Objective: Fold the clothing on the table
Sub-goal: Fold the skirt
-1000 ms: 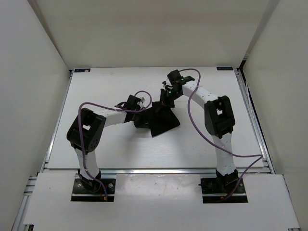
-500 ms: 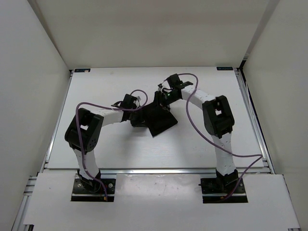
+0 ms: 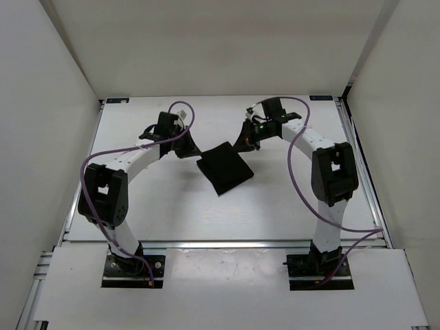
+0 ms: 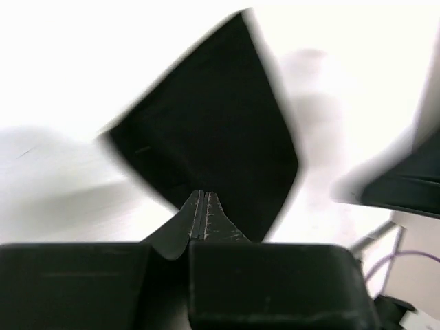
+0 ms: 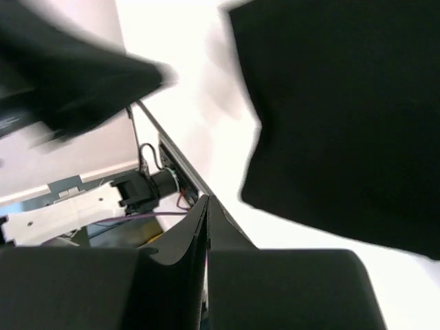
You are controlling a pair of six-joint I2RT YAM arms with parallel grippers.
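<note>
The clothing (image 3: 225,168) is a black, roughly square folded piece lying flat in the middle of the white table (image 3: 144,206). My left gripper (image 3: 191,149) hovers just off its left corner, shut with nothing in it. My right gripper (image 3: 245,141) stands just beyond its far right corner, also shut and holding nothing. In the left wrist view the clothing (image 4: 213,137) fills the middle, and the shut left gripper (image 4: 201,196) points at its near edge. In the right wrist view the clothing (image 5: 344,117) lies to the upper right, apart from the shut right gripper (image 5: 206,201).
White walls enclose the table on three sides. A silver rail (image 3: 206,243) runs along the near edge, with both arm bases on its near side. Purple cables loop over each arm. The right arm (image 4: 405,179) shows blurred in the left wrist view.
Both grippers have pulled away from the clothing, the left one up and to the left, the right one to the right. The clothing is let go and now lies flat.
</note>
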